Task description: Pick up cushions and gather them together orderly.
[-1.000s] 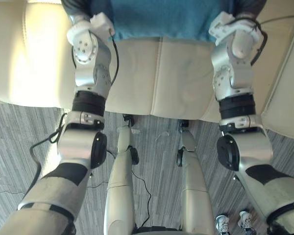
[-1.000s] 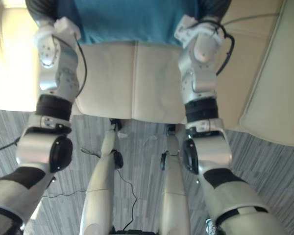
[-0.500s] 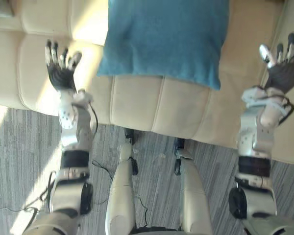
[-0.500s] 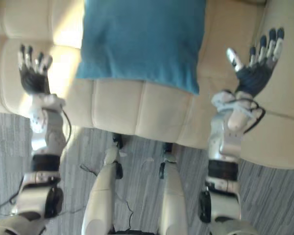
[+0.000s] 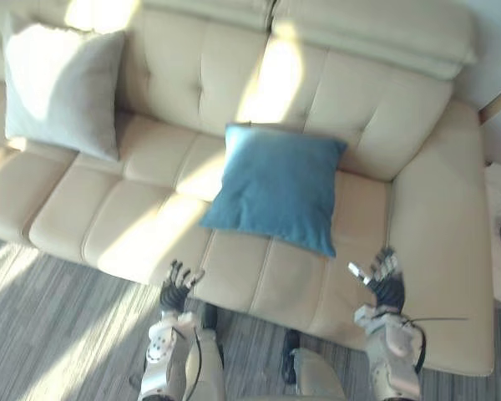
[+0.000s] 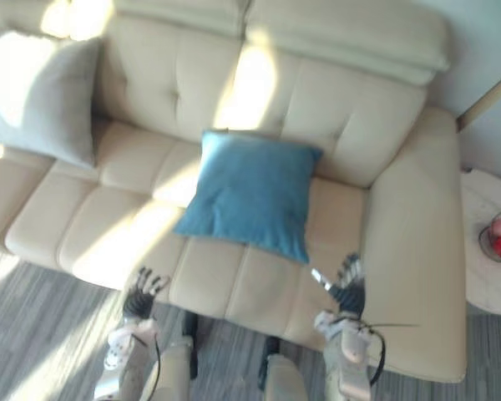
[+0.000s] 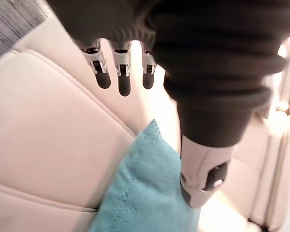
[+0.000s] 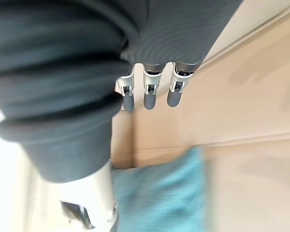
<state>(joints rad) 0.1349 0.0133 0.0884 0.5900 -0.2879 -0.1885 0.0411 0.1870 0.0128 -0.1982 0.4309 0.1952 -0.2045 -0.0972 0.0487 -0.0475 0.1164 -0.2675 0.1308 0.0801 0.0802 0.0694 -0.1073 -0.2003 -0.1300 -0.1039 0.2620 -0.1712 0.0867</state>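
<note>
Fingers on both our hands stood straight and slightly spread, clamped on nothing. Our left hand (image 5: 179, 288) and our right hand (image 5: 387, 284) hung at the front edge of the long cream leather sofa (image 5: 359, 109), the right one nearer its right armrest. Each forearm rose toward the sofa with its fingertips pointing at the backrest, and neither hand touched a cushion.

The square teal fabric cushion (image 5: 275, 188) lay on the sofa's right-hand seat, turned a little askew, its far edge close against the backrest. The square pale grey fabric cushion (image 5: 63, 88) leaned upright against the backrest at the sofa's left end, well apart from the teal one.

We judged the gathering not yet done. The two cushions sat at separate places on the sofa, and neither was in a hand. One of them had yet to be picked up, carried along the sofa and set neatly beside the other.
</note>
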